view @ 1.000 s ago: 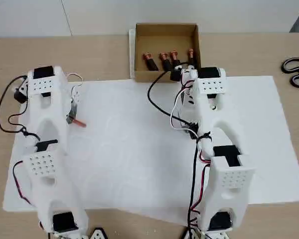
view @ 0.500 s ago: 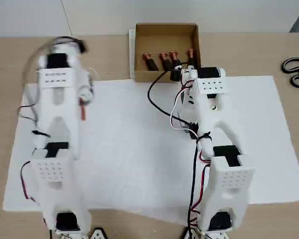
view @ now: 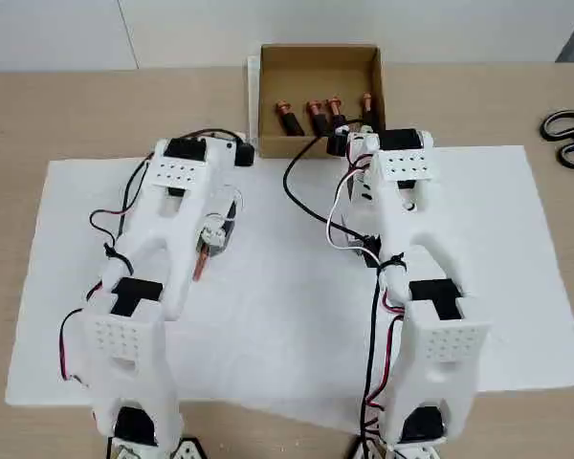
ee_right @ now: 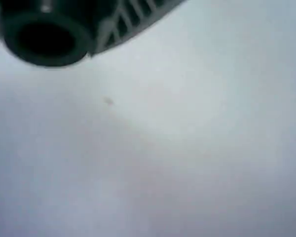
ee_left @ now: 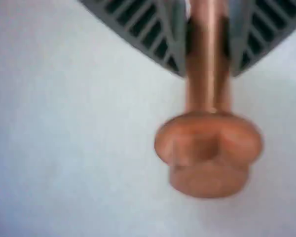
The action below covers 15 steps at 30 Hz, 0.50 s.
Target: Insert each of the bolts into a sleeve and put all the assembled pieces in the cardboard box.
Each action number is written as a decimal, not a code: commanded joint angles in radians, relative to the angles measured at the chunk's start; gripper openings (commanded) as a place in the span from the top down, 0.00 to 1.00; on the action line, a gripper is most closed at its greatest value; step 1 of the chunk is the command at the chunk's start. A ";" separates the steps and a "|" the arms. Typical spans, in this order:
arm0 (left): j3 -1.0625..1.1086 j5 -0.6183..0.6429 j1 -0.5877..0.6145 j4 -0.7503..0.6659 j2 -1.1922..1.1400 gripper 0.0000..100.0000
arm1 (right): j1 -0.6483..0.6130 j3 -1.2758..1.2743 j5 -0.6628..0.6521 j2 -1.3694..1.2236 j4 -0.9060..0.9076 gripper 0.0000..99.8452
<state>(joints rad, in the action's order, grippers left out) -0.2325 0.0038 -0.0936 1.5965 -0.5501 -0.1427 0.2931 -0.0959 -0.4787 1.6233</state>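
Left end effector (view: 210,244) is clamped on the copper bolt (view: 202,260) by its shank, head out, long axis slanting near-left over the paper (view: 268,316). Right end effector (ee_right: 49,19) grips the black sleeve (ee_right: 44,44), bore exposed. The sleeve lies right of the bolt, well apart, so the next move is probably rightward.

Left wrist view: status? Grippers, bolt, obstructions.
Left gripper shut on bolt. Right gripper shut on sleeve. Four assembled pieces in cardboard box. Black cable looped between arms.
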 commanded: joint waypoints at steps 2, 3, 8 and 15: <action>0.019 0.008 -0.011 -0.043 0.084 0.95 | 0.004 0.048 -0.002 0.008 0.002 0.99; 0.016 0.008 -0.011 -0.043 0.084 0.94 | 0.004 0.048 -0.002 0.008 0.002 0.99; 0.004 0.008 -0.011 -0.046 0.086 0.93 | 0.004 0.048 -0.002 0.007 0.002 0.99; -0.074 0.009 -0.006 -0.020 0.084 0.93 | 0.004 0.048 -0.002 0.007 0.001 0.99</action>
<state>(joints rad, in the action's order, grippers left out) -0.2524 0.0069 -0.0936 1.5704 -0.5363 -0.1427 0.2931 -0.0959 -0.4787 1.6233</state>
